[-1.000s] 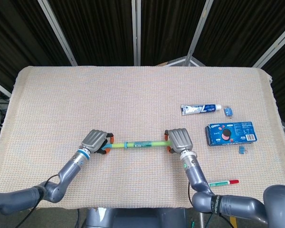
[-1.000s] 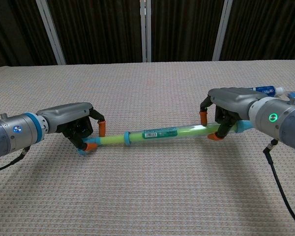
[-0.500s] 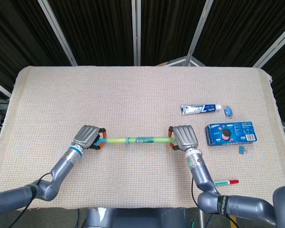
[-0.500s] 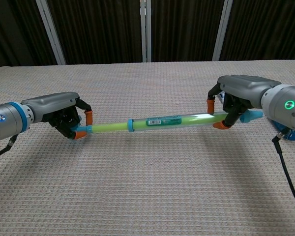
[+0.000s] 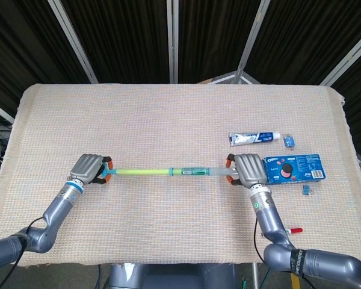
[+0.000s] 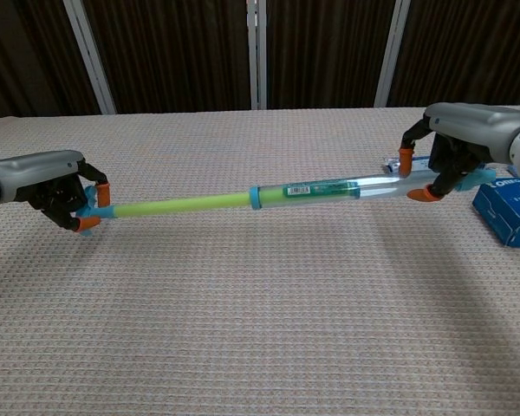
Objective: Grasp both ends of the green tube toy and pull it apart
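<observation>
The green tube toy (image 5: 162, 172) (image 6: 243, 200) is stretched long, held level above the woven tablecloth. A thin green inner rod runs from the left end to a blue collar (image 6: 254, 198), where a clear outer sleeve with a label continues to the right. My left hand (image 5: 89, 169) (image 6: 56, 184) grips the left end with its orange fingertips curled round the blue cap. My right hand (image 5: 248, 170) (image 6: 455, 143) grips the right end the same way.
A blue cookie box (image 5: 293, 167) (image 6: 507, 198) lies just right of my right hand. A toothpaste tube (image 5: 253, 138) and a small blue cap (image 5: 289, 141) lie behind it. A red-and-green pen (image 5: 295, 230) is near the front edge, and a small blue clip (image 5: 306, 191).
Both hands have moved apart, left hand leftward and right hand rightward, and the tube has extended to roughly one and a half times its earlier length with more of the inner rod now exposed.
</observation>
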Available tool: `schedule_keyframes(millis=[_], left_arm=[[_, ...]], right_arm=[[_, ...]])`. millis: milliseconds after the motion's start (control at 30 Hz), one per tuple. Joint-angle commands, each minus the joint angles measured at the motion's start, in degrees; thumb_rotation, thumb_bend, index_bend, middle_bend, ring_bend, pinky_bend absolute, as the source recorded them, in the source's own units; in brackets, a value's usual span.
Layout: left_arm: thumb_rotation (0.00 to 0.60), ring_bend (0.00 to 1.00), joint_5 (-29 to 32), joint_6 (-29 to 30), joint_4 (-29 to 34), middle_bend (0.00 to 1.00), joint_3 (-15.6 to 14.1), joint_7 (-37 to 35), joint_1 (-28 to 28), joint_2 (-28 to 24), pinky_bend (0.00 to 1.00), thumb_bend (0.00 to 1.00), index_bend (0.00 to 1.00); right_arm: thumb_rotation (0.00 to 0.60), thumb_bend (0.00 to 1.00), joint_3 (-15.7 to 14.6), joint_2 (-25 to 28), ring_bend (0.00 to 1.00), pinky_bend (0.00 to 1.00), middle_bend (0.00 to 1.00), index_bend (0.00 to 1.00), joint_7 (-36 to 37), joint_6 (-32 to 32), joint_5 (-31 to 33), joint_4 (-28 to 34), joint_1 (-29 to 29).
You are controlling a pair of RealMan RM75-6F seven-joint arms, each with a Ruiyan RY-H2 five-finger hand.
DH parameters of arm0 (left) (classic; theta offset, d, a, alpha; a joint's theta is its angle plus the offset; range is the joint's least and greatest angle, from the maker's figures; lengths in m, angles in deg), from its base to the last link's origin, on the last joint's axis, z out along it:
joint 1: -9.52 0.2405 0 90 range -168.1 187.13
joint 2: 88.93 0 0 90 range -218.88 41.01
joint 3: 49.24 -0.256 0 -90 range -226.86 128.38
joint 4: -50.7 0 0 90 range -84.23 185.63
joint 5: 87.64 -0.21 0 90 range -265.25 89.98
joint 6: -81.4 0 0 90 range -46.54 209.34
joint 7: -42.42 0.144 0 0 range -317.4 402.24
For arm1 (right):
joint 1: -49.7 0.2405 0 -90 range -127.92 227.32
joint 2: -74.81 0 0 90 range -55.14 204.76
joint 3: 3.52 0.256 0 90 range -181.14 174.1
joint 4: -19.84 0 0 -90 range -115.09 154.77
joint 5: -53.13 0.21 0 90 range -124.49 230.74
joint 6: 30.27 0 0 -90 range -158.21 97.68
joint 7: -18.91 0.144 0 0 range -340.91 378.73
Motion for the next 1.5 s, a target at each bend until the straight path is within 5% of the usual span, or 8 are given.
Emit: schedule_keyframes(millis=[33,1100,1167,1233,1333,1400,1500], left_arm=[[0.6,0.87,-0.4,-0.1,-0.8,0.89,-0.3,-1.0,0.4,-0.6,0.98,0.48,0.77],[0.6,0.87,-3.6,-1.2,-10.7,0.89,-1.4,-9.8,3.4,-2.8,0.98,0.48,0.77],[0.6,0.87,-3.9,-1.3,-10.8,0.89,-1.5,-10.2,3.3,-2.8,0.98,0.47,0.7],[0.6,0.87,-4.2,-1.3,-10.8,0.89,-1.5,-10.3,3.4,-2.8,0.98,0.35,0.51],[0.6,0.87,-4.7,-1.1,-10.9,0.89,-1.6,-10.6,3.5,-2.7,0.98,0.02,0.08],[0.6,0.87,-4.9,-0.8,-11.0,0.89,-1.6,-10.9,3.7,-2.8,0.98,0.0,0.0],[0.6,0.87,-5.4,0.8,-10.5,0.89,-1.4,-11.7,4.4,-3.2,0.98,0.0,0.0]], right_arm=[[0.6,0.39,0.1,0.9,1.0,1.0,1.0,0.7,0.6,0.0,-0.4,0.3,-0.3],[0.6,0.39,0.2,3.9,1.0,1.0,1.0,0.7,1.7,-0.7,-1.2,1.1,-1.1],[0.6,0.38,0.2,3.9,1.0,1.0,1.0,0.67,1.7,-0.7,-1.1,1.2,-1.1],[0.6,0.27,0.2,3.9,1.0,1.0,1.0,0.54,1.8,-0.6,-1.0,1.2,-1.1],[0.6,0.02,0.1,4.0,1.0,1.0,1.0,0.17,2.6,-0.1,-1.1,1.3,-1.2],[0.6,0.0,-0.1,4.4,1.0,1.0,1.0,0.03,3.2,0.6,-1.1,1.6,-1.4],[0.6,0.0,-0.3,5.0,1.0,1.0,1.0,0.0,4.4,0.7,-2.3,2.0,-1.9]])
